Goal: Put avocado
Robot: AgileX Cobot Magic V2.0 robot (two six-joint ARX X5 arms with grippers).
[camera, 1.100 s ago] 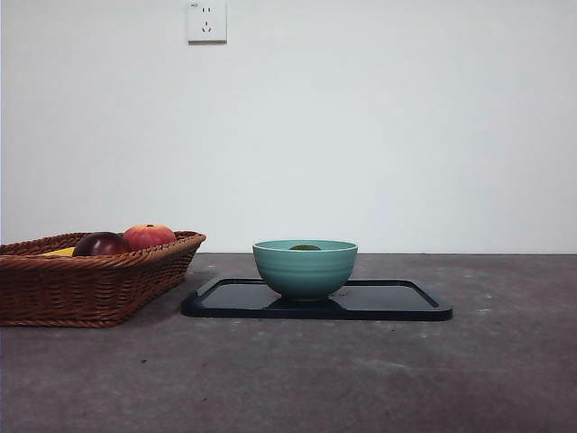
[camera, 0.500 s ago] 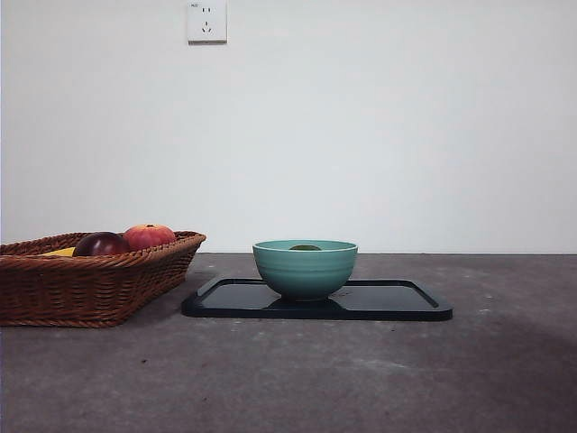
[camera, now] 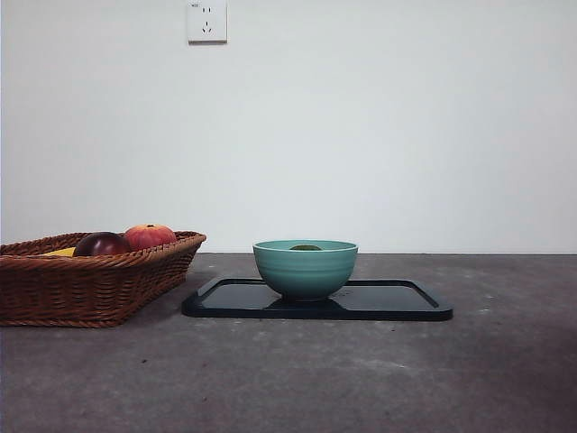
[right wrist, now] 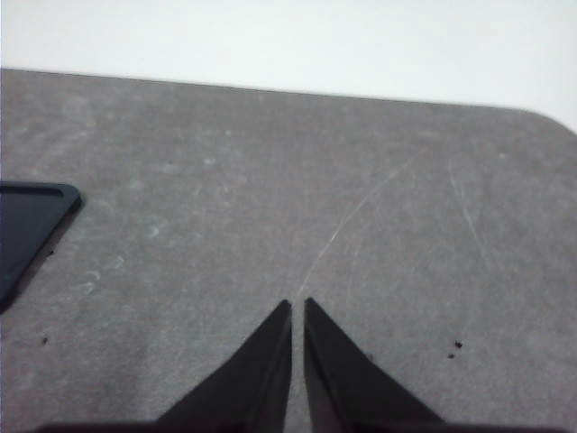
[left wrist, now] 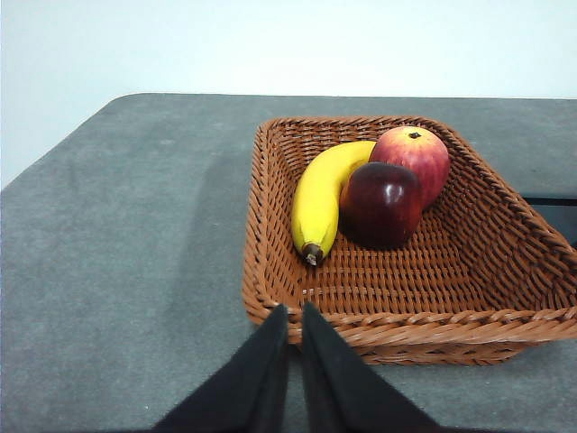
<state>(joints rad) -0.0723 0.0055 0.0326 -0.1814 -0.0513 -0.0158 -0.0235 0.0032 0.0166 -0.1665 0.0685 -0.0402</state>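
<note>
Black left gripper point(left wrist: 295, 311) above table

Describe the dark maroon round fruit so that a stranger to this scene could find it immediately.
Find the brown woven wicker basket on the grey table. Three fruits lie inside: a yellow banana, a red-orange round fruit and the dark maroon round fruit touching both. It alone is glossy, nearly black-red.
</note>
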